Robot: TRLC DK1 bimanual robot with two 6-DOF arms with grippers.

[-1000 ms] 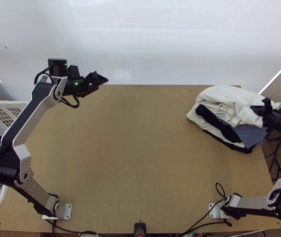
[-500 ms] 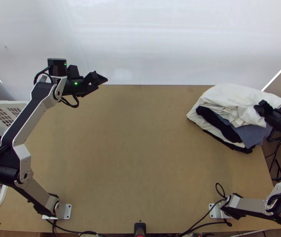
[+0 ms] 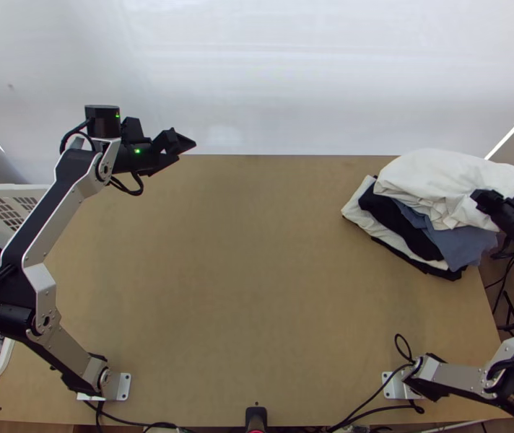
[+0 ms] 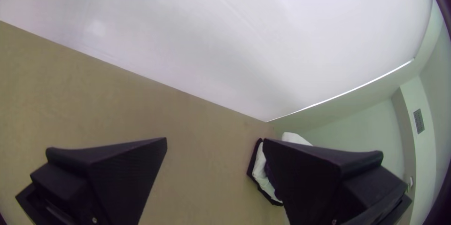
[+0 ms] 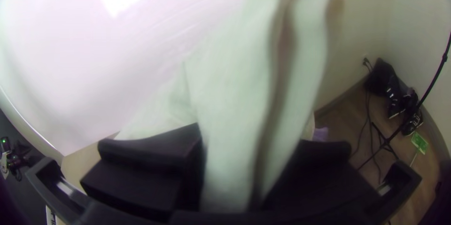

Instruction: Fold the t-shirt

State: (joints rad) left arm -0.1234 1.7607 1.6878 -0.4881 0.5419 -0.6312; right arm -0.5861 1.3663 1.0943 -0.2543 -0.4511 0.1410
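Note:
At the stack's right side in the top view, my right gripper point(image 3: 482, 202) is shut on the white t-shirt point(image 3: 450, 179), which lies bunched over the other cloths. The right wrist view has layered folds of the white t-shirt point(image 5: 235, 98) rising from between the fingers of the right gripper point(image 5: 249, 159). Far from the cloth, my left gripper point(image 3: 188, 142) hangs near the table's far left edge. Seen in the left wrist view, the left gripper point(image 4: 213, 143) is open, nothing between its fingers.
Under the white t-shirt are a blue-grey cloth point(image 3: 460, 245), a black cloth point(image 3: 401, 227) and further white and black layers at the table's point(image 3: 257, 274) right edge. A white basket point(image 3: 29, 190) with clothes stands at the left. Cables run along the near edge.
My right gripper has moved a little to the right, and the white t-shirt has shifted right and away from the near edge, uncovering more of the black and blue-grey cloths. The left arm has barely moved.

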